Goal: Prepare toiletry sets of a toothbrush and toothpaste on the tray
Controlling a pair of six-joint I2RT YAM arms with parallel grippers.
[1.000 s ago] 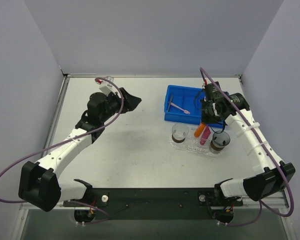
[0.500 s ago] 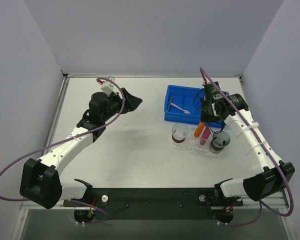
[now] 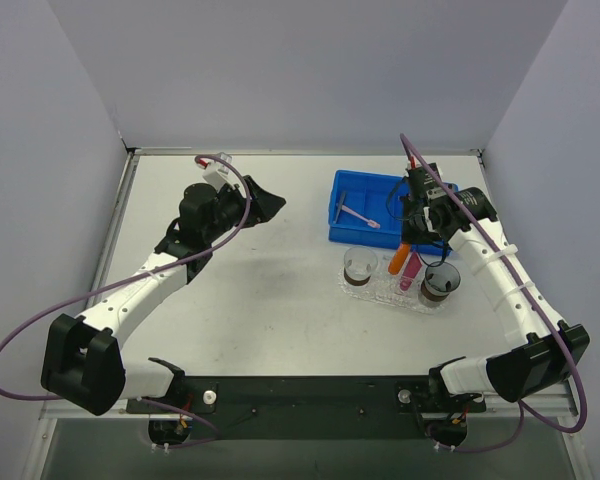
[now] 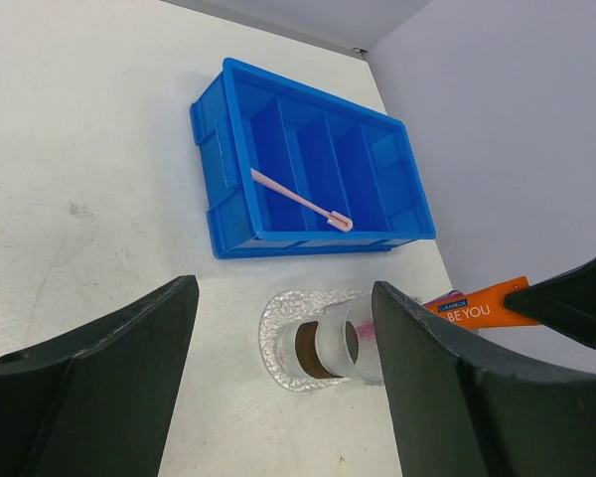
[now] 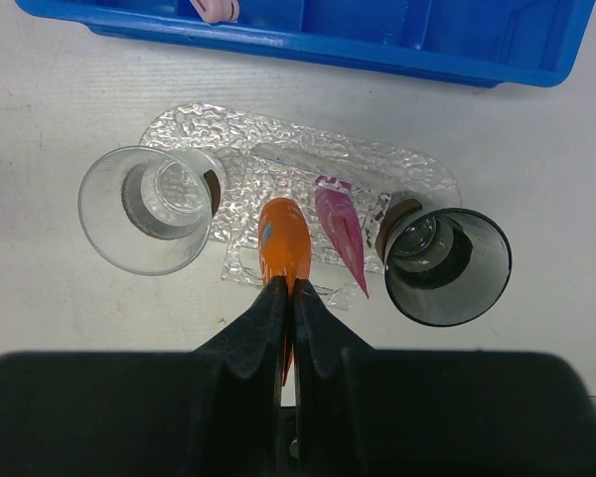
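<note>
one orange toothpaste tube (image 5: 283,243) sits pinched between the right jaws over the tray (image 5: 288,164); left jaws gape wide.

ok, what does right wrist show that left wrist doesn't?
Right wrist only: the whole clear bumpy plastic tray, the grey-tinted cup at its right end in that view, the magenta-pink tube standing upright in it, and the right gripper shut on the orange tube.
Left wrist only: the entire blue compartmented bin with the thin pale toothbrush seen in part, slanted across its dividers, and the open left gripper.
Both: orange tube, clear cup, part of the tray, the bin's near wall.
</note>
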